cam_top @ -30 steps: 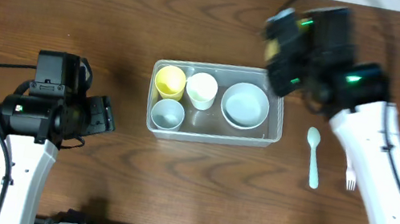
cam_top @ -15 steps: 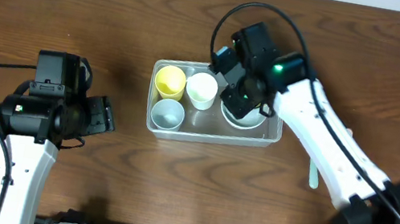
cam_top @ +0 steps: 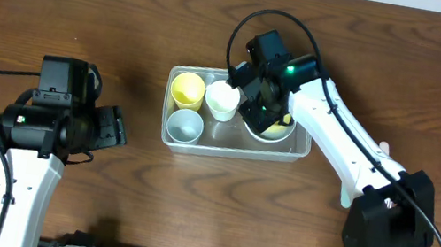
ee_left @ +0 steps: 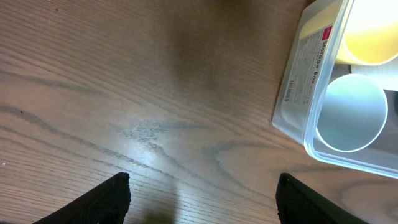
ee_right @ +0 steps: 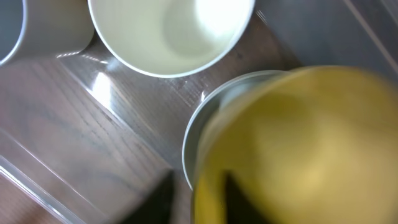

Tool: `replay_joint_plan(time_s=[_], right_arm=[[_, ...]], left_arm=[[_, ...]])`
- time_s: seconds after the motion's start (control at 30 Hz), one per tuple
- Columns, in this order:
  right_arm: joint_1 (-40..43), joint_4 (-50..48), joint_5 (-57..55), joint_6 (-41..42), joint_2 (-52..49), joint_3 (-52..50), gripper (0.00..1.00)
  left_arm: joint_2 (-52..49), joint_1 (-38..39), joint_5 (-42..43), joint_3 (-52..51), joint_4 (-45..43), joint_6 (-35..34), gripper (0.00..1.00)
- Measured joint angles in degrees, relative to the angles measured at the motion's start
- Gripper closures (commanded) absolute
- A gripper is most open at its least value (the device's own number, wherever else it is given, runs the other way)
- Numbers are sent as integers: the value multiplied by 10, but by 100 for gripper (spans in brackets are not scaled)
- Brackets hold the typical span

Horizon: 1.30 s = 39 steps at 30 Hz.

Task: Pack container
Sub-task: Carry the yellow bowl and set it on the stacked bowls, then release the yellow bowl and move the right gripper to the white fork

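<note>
The right gripper [cam_top: 261,108] is hovering with a yellow bowl [ee_right: 298,149] just under it, over the pale bowl [ee_right: 208,115] in the container [cam_top: 234,151] beneath (whether it is pinching, cannot tell). Releasing should be waiting until the bowl is nesting squarely. The left gripper [ee_left: 208,199] is resting spread.

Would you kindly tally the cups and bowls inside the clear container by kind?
Cups: 3 (yellow cup, white cup, pale-blue cup)
Bowls: 2 (yellow bowl, pale bowl beneath it)
Total: 5, all in the container
</note>
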<state>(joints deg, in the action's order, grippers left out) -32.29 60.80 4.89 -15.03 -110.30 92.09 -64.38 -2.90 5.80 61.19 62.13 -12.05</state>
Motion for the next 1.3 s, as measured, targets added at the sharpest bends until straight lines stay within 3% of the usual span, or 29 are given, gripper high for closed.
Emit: replay_joint_plan(time_s=[0.37, 0.63, 0.8, 1.07, 1.3], right_arm=[[0, -3, -17, 14, 0, 0, 67], [34, -7, -54, 100, 22, 0, 62], [124, -2, -82, 151, 128, 0, 46], [347, 117, -52, 208, 280, 7, 46], [428, 214, -31, 264, 352, -17, 44]], left_arm=[[0, 0, 0, 0, 0, 0, 25], [0, 0, 0, 0, 0, 0, 25], [0, 0, 0, 0, 0, 0, 25], [0, 0, 0, 0, 0, 0, 25], [0, 0, 0, 0, 2, 0, 25]])
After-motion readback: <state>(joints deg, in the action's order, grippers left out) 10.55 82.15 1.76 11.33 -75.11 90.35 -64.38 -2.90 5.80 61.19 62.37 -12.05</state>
